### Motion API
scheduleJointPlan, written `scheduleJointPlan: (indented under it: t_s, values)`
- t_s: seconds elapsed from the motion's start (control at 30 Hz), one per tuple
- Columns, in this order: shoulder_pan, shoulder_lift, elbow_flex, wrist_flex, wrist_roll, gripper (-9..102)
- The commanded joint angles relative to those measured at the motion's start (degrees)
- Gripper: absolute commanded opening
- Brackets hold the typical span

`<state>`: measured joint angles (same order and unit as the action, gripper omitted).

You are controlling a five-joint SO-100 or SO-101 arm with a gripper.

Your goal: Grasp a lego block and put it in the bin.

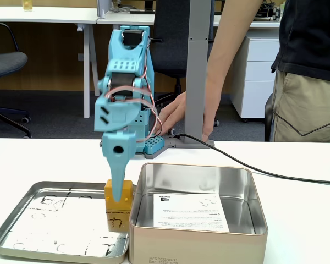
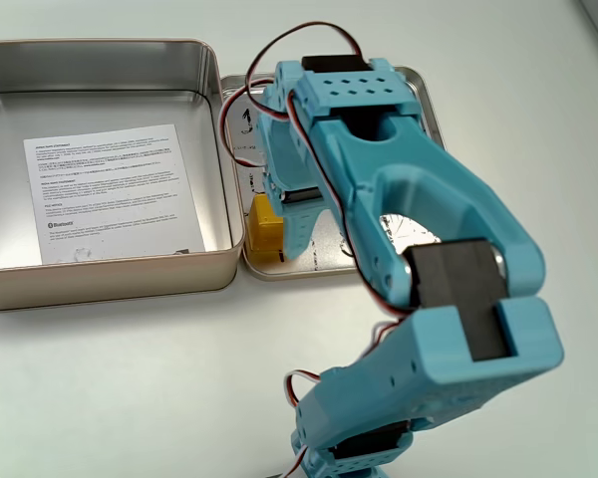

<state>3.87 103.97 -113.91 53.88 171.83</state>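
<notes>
— Down on the shallow tray (image 1: 22, 231), hard against the bin's (image 1: 198, 245) outer wall, sits the lego block (image 1: 119, 214).

— Grabbed yet?

— The gripper (image 1: 120, 195) straddles its top; whether the fingers are pinching, I cannot tell. Lifting and dropping remain, I'd say; the bin holds only a paper sheet (image 2: 115, 194).

— Its lie?

— Upright, squarish, no clear long axis.

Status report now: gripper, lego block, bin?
Gripper down on lego block in shallow tray, grip unconfirmed. Block beside bin, outside it. Bin wall in the way.
</notes>
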Motion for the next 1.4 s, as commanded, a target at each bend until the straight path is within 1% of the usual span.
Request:
scheduleJointPlan:
  t_s: [0.0,0.17,0.73,1.17,1.3,1.37]
  values:
    - [1.93,-0.7,-0.97,-1.49,0.26,31]
    - [2.72,-2.99,-1.05,-2.9,-0.35,31]
    - [2.46,-4.57,-1.67,-3.25,-1.76,30]
    - [1.05,-6.5,-3.96,-6.15,-2.81,29]
    - [0.7,-6.59,-3.96,-5.98,-2.9,23]
    - [0.7,-6.42,-3.96,-5.01,-2.72,15]
